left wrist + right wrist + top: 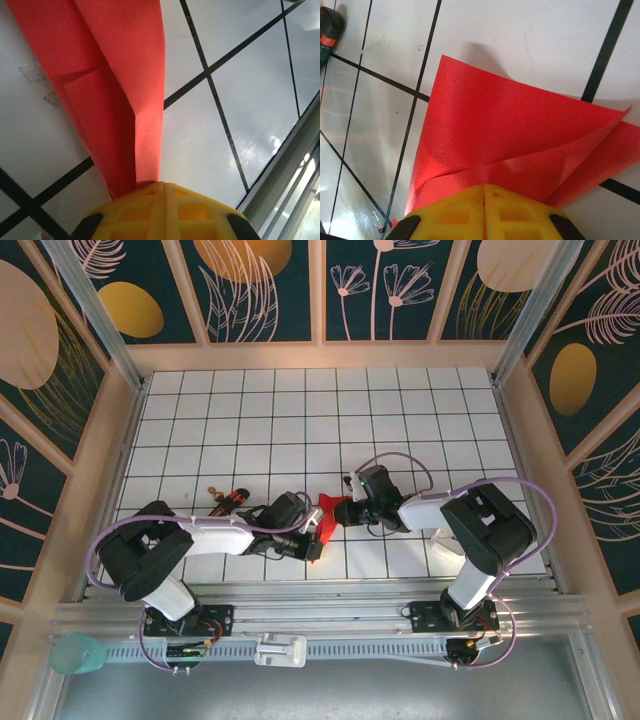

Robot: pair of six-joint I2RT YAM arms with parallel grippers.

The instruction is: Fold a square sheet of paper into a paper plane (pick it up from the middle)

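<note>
- The left pincer [162, 186] is clenched. Its yellow fingertips press together on the narrow end of the folded sheet of thin bright red paper [125, 75].
- The right pincer [484, 189] is also clamped tight, gripping the opposite side of the sheet where its layers overlap.
- In the top view the paper hangs between the two pincers, over the near middle of the white gridded surface [300, 410].
- A small black-and-red pen-like object [231, 502] lies on the surface beside the left arm.
</note>
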